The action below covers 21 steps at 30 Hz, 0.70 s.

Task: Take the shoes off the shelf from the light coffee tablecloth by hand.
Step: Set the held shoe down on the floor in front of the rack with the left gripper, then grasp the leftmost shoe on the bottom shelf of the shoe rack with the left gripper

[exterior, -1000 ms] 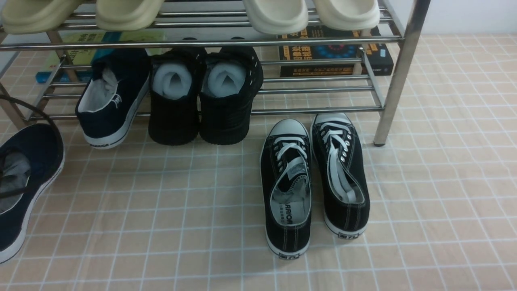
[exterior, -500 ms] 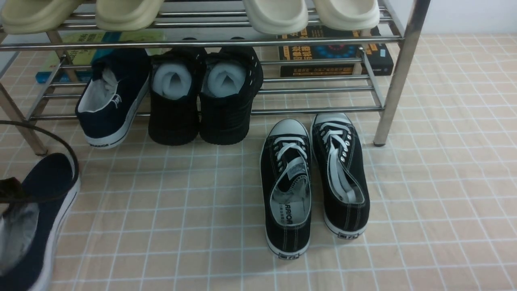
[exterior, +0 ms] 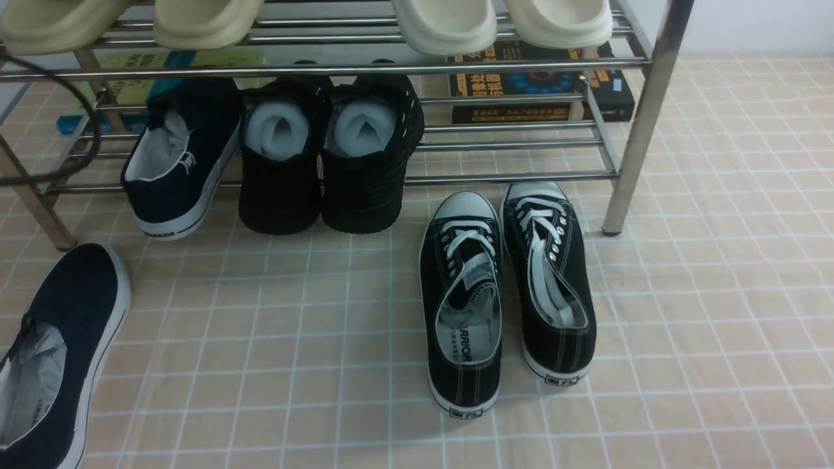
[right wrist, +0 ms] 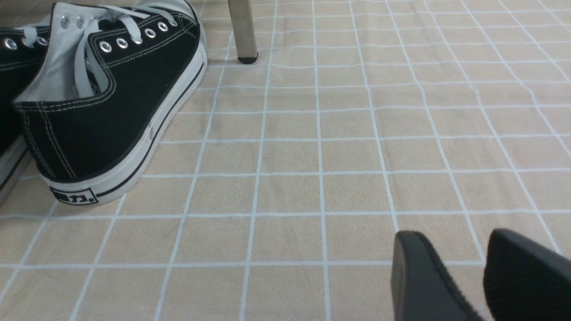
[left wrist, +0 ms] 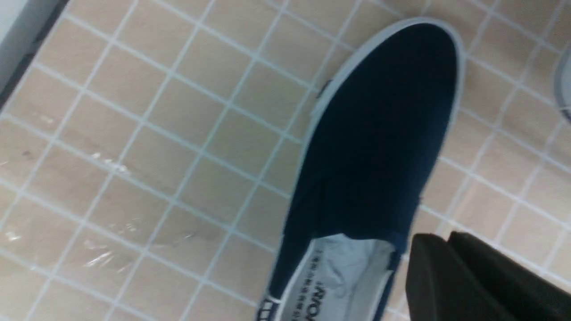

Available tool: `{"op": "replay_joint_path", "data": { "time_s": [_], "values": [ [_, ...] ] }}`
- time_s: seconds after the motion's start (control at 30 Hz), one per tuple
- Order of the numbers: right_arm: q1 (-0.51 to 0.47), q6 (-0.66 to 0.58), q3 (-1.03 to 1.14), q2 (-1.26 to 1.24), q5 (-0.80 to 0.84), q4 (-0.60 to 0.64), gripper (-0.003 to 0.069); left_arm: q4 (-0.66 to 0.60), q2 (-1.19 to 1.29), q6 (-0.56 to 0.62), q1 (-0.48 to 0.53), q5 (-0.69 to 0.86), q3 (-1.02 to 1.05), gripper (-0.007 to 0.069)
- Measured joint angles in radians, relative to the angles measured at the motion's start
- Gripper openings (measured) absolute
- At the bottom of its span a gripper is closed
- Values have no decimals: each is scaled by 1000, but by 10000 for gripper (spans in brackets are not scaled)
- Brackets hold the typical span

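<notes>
Lying on the light coffee tablecloth (exterior: 326,326), one navy shoe (exterior: 78,306), toe toward shelf (exterior: 642,130), left pincer (left wrist: 439,238) together, right pincer (right wrist: 450,236) apart.

One navy slip-on (exterior: 73,305) lies off the shelf (exterior: 642,117).

A thin black cable (exterior: 96,130) curves in a loop at the left of the front view. The left gripper (left wrist: 439,243) has matte black fingers (left wrist: 490,281), flat-sided, with blunt, squared tips. The right gripper (right wrist: 455,240) is black too, its tips rounded; one pad (right wrist: 524,276) shows fine ribbing.
</notes>
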Motion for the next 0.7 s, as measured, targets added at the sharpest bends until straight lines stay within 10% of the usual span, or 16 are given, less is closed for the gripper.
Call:
{"op": "replay_joint_path", "data": {
  "time_s": [0.33,0.7],
  "values": [
    [0,0,0,0,0,0,239,-239,191,102,-32,60,-207,71],
    [0,0,0,0,0,0,239,-168,393,85,-160,-112,-291,404]
  ]
}}
